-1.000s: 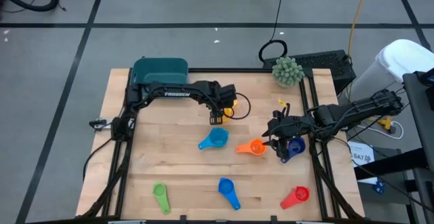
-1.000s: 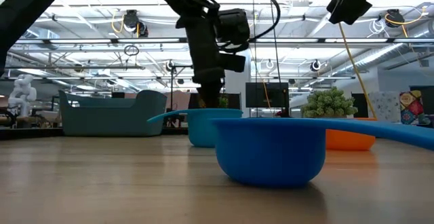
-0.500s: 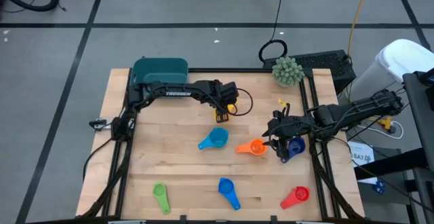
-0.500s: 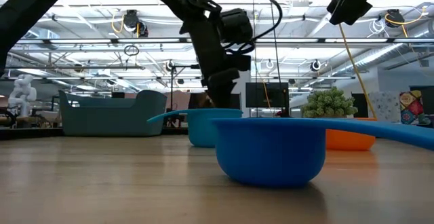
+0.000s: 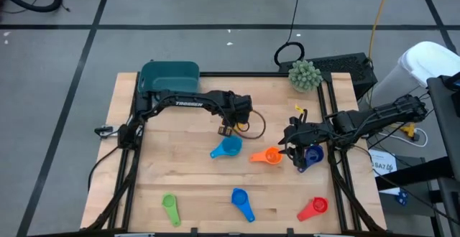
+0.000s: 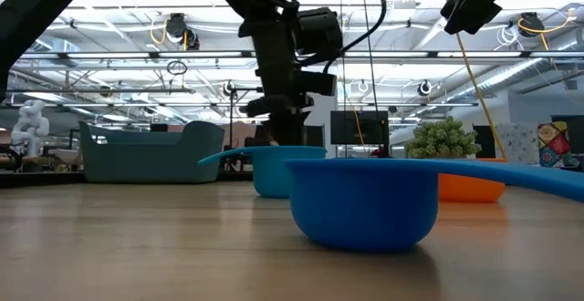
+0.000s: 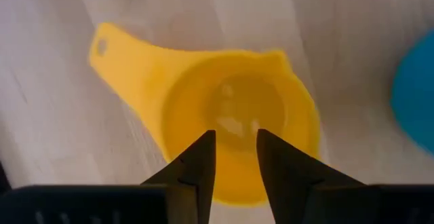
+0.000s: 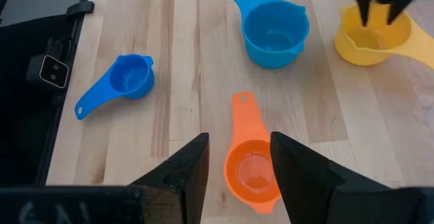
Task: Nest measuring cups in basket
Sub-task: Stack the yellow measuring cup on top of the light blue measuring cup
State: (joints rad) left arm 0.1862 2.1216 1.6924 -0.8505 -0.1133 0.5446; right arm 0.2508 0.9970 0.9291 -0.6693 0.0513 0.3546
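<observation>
The yellow cup [image 7: 237, 95] lies on the table, bowl up. My left gripper [image 7: 234, 142] points down over the bowl, open with a narrow gap between its fingers; in the high view it [image 5: 226, 127] hides most of that cup. My right gripper [image 8: 237, 159] hangs open high above the orange cup [image 5: 267, 155]. The light blue cup [image 5: 228, 148], blue cup [image 5: 241, 201], green cup [image 5: 169, 207] and red cup [image 5: 314, 208] lie apart on the wood. A dark blue cup [image 5: 313, 155] lies partly under my right arm. The teal basket [image 5: 169, 75] stands at the far left. My left gripper comes at the yellow cup from above, both fingertips [image 7: 203, 146] standing over the inside of the bowl [image 7: 234, 108], near its middle. I cannot tell whether the fingers touch the cup. The cup rests on the table.
A spiky green ball plant [image 5: 305, 74] stands at the far right corner. A black cable [image 5: 253, 126] loops beside my left gripper. The light blue cup lies just on the near side of the yellow one. Bare wood lies between the basket and the cups.
My left gripper has rolled about its own pointing line over the yellow cup and has shifted slightly toward the table's near and left edges. The cups have stayed where they were.
</observation>
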